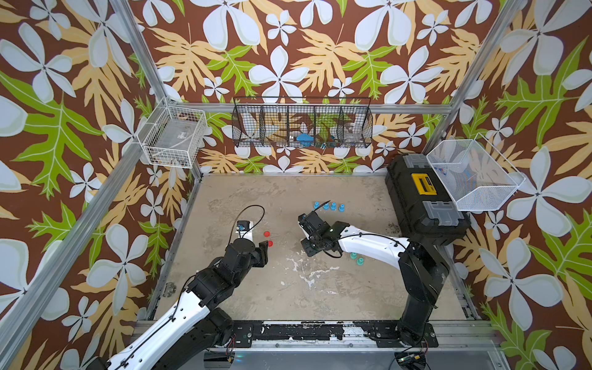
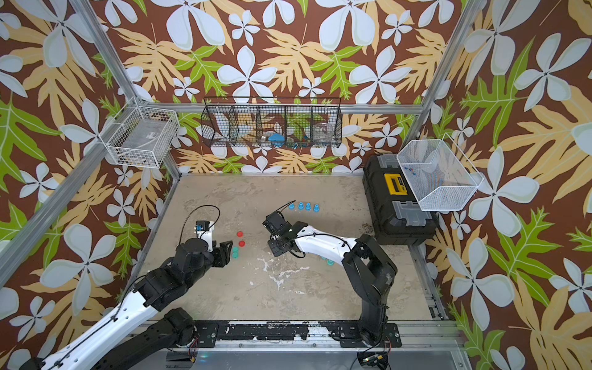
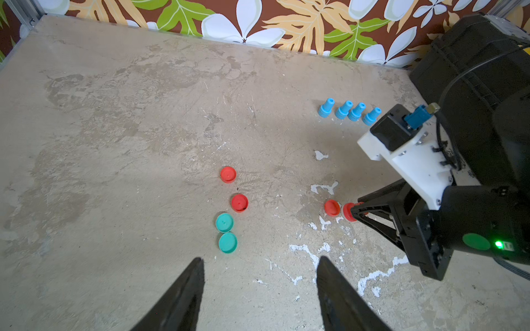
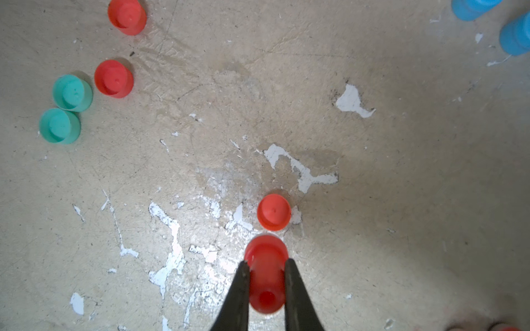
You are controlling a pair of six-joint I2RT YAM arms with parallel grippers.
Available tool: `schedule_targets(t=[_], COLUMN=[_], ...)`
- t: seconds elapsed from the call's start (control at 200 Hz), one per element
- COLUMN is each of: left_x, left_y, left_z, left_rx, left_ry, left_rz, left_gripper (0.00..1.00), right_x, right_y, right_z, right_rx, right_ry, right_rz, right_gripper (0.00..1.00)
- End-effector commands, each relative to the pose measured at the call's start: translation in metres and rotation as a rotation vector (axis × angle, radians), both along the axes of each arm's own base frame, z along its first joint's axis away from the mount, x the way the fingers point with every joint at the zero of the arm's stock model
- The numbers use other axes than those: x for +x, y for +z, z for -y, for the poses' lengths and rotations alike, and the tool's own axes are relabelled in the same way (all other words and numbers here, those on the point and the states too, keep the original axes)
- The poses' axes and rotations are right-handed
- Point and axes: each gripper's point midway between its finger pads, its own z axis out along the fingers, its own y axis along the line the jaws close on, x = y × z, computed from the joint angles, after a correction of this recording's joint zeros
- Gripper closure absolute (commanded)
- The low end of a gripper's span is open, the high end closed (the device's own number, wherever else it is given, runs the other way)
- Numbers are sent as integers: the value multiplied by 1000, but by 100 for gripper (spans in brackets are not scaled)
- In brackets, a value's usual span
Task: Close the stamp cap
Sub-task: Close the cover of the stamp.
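**Grip.** The right gripper (image 4: 266, 263) was clamped on a red stamp (image 4: 266, 289), held low over the table (image 4: 401, 172). The left gripper (image 3: 260, 260) stood open and empty, well apart.

**Task item.** A loose red cap (image 4: 274, 212) lay just beside the stamp's wide end. In a top view, two spare red caps (image 1: 266, 234) lay at nine o'clock of the right gripper.

**Risk.** The cap was unbraced, so an off-centre push would likely skid or tip it. Its opening faced up.
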Motion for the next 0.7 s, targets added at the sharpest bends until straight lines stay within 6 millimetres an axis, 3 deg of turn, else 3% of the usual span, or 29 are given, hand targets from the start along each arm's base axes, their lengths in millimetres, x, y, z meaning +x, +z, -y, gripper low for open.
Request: schedule_targets(t=[0.0, 0.696], left_x=[0, 0], left_y=[0, 0], left_z=[-1, -3], left_rx=[4, 4], left_ry=[5, 9], left_rz=[-1, 1], left_gripper=[36, 36], right_x=[6, 22], right_y=[0, -15], right_z=[-6, -7], right_rx=[11, -49], right_ry=[-3, -16], right_rz=[18, 31], right_gripper=[90, 90])
